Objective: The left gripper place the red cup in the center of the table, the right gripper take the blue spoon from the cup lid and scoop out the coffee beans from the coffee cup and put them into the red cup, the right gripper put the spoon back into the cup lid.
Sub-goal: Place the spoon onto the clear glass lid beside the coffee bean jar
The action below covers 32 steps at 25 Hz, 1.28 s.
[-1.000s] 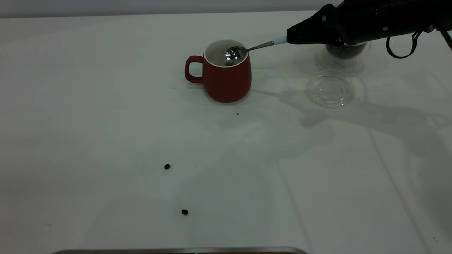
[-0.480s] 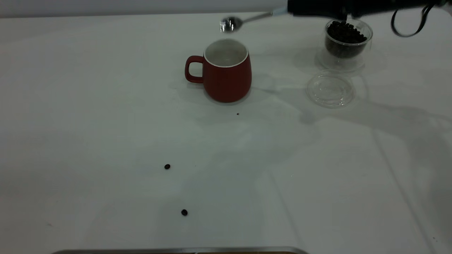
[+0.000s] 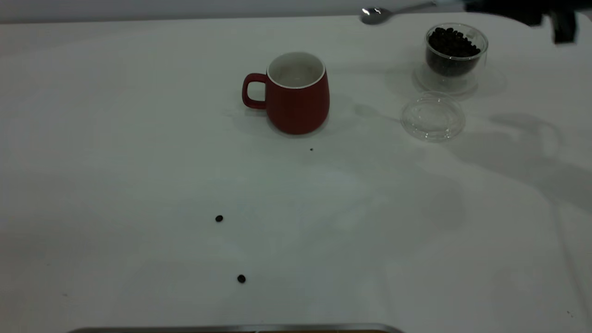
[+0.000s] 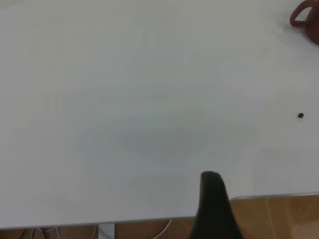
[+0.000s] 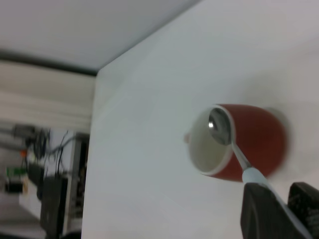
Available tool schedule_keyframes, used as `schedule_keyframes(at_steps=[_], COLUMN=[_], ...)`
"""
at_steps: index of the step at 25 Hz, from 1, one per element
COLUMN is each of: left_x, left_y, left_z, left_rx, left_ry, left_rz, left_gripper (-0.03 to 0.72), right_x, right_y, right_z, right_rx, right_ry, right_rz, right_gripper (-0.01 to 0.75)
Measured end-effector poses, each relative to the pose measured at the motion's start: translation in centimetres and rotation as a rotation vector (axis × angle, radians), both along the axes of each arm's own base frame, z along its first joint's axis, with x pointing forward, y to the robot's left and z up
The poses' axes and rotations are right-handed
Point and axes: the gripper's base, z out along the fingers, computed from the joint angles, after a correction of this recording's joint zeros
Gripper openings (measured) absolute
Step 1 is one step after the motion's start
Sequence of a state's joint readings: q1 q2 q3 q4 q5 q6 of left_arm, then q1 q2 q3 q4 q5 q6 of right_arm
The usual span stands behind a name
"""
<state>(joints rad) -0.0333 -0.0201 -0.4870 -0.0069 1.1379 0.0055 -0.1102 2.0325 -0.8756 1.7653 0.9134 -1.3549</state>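
Exterior: red cup [image 3: 296,95] stands mid-desk [image 3: 138,162], placing done; my right gripper [image 3: 467,4] lifts the blue spoon [image 3: 377,15] near the coffee cup [image 3: 455,51]; cup lid [image 3: 432,116] empty, spoon return pending.
Left wrist: left gripper [image 4: 214,209] parked at near desk edge, fingers open.
Right wrist: fingers [image 5: 261,211] clamped on spoon handle.

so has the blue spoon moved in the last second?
Yes. The blue spoon, held by the right claw, has come up out of the red cup and swung right, toward the coffee cup.
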Motion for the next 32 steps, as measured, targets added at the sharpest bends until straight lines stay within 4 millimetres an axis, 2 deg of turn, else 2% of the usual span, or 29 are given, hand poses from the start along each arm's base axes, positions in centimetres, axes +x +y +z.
schedule_keyframes(at_steps=[5, 12, 17, 23, 32], left_x=[0.0, 0.0, 0.0, 0.0, 0.0], left_y=[0.0, 0.0, 0.0, 0.0, 0.0], left_z=[0.0, 0.0, 0.0, 0.0, 0.0], left_rx=[0.0, 0.001, 0.001, 0.001, 0.001], left_ry=[0.0, 0.0, 0.0, 0.0, 0.0], left_rz=[0.0, -0.001, -0.001, -0.001, -0.001], left_gripper=[0.587, 0.587, 0.587, 0.587, 0.587], right_x=[-1.8, -2.0, -1.9, -0.1, 1.1], right_y=[-2.7, -4.4, -4.8, -5.0, -4.9], right_z=[-1.9, -3.2, -4.2, -5.6, -8.0], right_rx=[-0.059, -0.174, -0.192, -0.169, -0.134], right_ry=[0.12, 0.242, 0.287, 0.282, 0.305], right_rz=[-0.126, -0.276, -0.309, -0.297, -0.275], right_gripper=[0.11, 0.11, 0.11, 0.11, 0.11])
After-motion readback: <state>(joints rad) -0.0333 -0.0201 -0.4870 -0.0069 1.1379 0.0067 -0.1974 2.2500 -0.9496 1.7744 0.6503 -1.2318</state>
